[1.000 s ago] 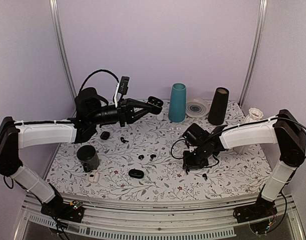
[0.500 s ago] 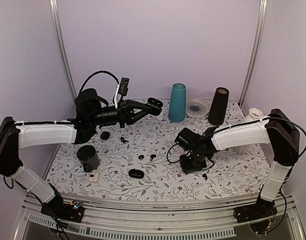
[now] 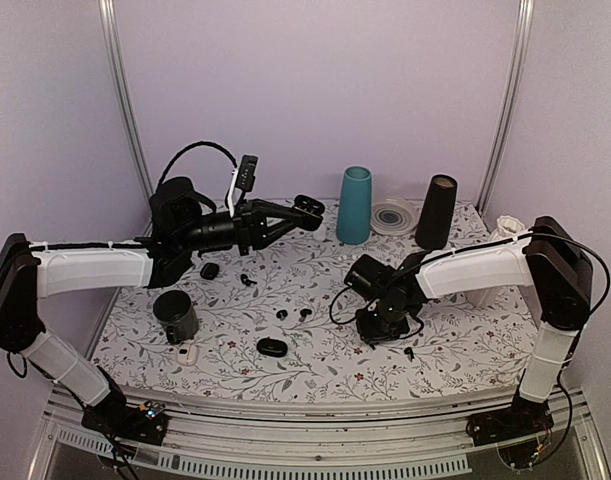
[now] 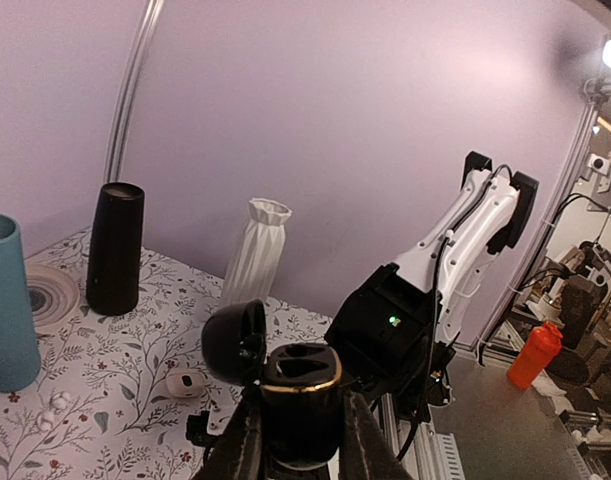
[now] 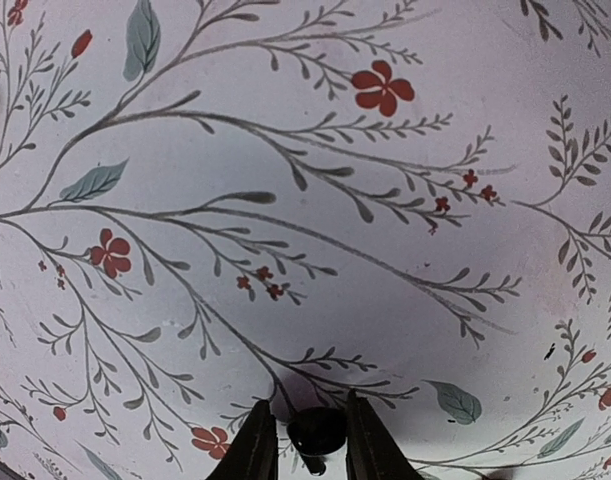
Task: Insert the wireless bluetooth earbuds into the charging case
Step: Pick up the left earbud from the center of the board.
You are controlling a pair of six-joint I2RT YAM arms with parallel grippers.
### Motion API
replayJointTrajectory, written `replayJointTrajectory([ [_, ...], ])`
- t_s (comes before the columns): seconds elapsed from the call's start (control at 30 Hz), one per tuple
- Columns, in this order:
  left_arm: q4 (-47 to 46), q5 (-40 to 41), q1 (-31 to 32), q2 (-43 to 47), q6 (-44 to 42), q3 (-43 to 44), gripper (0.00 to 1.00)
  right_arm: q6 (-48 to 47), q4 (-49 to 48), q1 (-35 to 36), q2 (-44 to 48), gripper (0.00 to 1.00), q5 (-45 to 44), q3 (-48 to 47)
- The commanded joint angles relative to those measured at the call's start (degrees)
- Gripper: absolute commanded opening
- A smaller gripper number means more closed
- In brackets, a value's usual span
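My left gripper [image 3: 307, 208] is raised over the back of the table, shut on the open black charging case [image 4: 300, 390]. The case's lid [image 4: 235, 340] is flipped back and both sockets look empty. My right gripper [image 3: 370, 326] is down at the tablecloth right of centre. In the right wrist view a glossy black earbud [image 5: 317, 430] lies on the cloth between the right gripper's [image 5: 312, 425] fingertips, which are still part open. More black earbuds [image 3: 282, 314] [image 3: 305, 313] lie mid-table, and another [image 3: 410, 352] lies just to the right of the right gripper.
A teal cup [image 3: 354, 205], ribbed plate [image 3: 393, 215], black tumbler [image 3: 437, 212] and white vase [image 3: 507, 232] line the back. A black cylinder [image 3: 175, 315], small white case [image 3: 189, 354] and closed black cases [image 3: 271, 347] [image 3: 209, 270] stand on the left half.
My right arm has turned its gripper slightly and its jaws have narrowed around the earbud. The left arm and the open case have not moved.
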State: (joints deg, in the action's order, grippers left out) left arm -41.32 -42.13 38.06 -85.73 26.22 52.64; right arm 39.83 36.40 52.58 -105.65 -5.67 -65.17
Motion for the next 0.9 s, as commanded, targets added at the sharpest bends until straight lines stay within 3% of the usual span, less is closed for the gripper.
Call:
replayJointTrajectory([
  [0.0, -2.1, 0.11, -0.82, 1.88, 0.15, -0.35, 0.0, -0.43, -0.02, 0.52, -1.22, 0.22, -0.18, -1.45],
  [0.73, -2.02, 0.29, -0.89, 1.54, 0.26, 0.06, 0.0, -2.96, 1.04, 0.88, -2.37, 0.24, 0.76, -0.53],
  [0.87, -2.01, 0.53, -0.91, 1.52, 0.41, 0.09, 0.0, -3.1, 0.04, 0.87, -2.08, 0.15, 2.02, -0.06],
])
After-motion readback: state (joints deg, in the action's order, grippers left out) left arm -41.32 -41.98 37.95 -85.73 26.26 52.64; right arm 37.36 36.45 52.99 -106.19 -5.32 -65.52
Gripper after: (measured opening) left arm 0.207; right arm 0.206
